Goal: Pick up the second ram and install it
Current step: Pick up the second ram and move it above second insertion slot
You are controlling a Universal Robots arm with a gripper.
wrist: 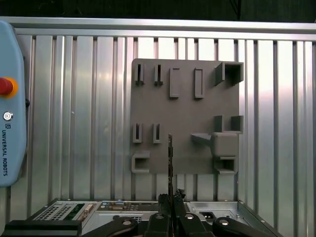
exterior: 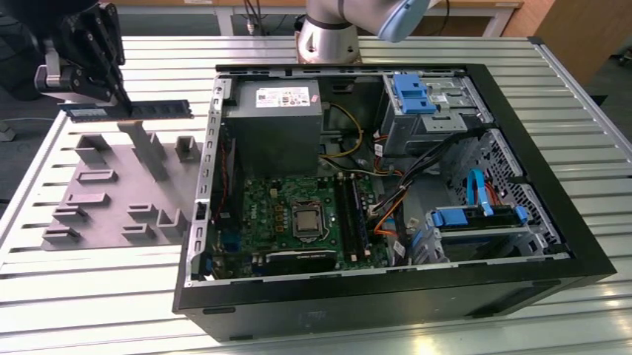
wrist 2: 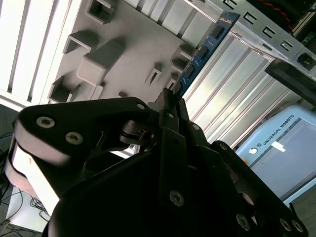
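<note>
- Gripper (exterior: 123, 106): at the far end of the exterior view's left side, pointing down over the fixture (exterior: 118, 194).
- Fingers (wrist 2: 171, 124): drawn together with only the board's thickness between them, clamped on the ram (exterior: 148, 111). The second wrist view shows the grip at one end portion of the stick, with the rest reaching out beyond the tips.
- Ram, exterior view: held level on its long edge, chips and pale label facing the camera. It is beside the case (exterior: 395, 310), outside it, on the exterior view's left.
- Ram, first wrist view (wrist: 170, 160): seen edge-on as a thin dark line over the part of the fixture (wrist: 182, 113) nearest the case (wrist: 98, 210).
- Ram, second wrist view (wrist 2: 205, 47): blue board with dark chips, running away from the gripper (wrist 2: 170, 101) past the fixture (wrist 2: 123, 54).
- Clearance: a tall grey post of the fixture stands just below the ram; cannot tell whether they touch.
- Case: lying open on the slatted table (exterior: 99, 296), motherboard (exterior: 291, 214) exposed, long black slots (exterior: 351, 214) on its exterior-view right side, well apart from the ram.
- Pendant (wrist: 10, 98): lying on the table (wrist: 74, 123), well apart from the fixture.
</note>
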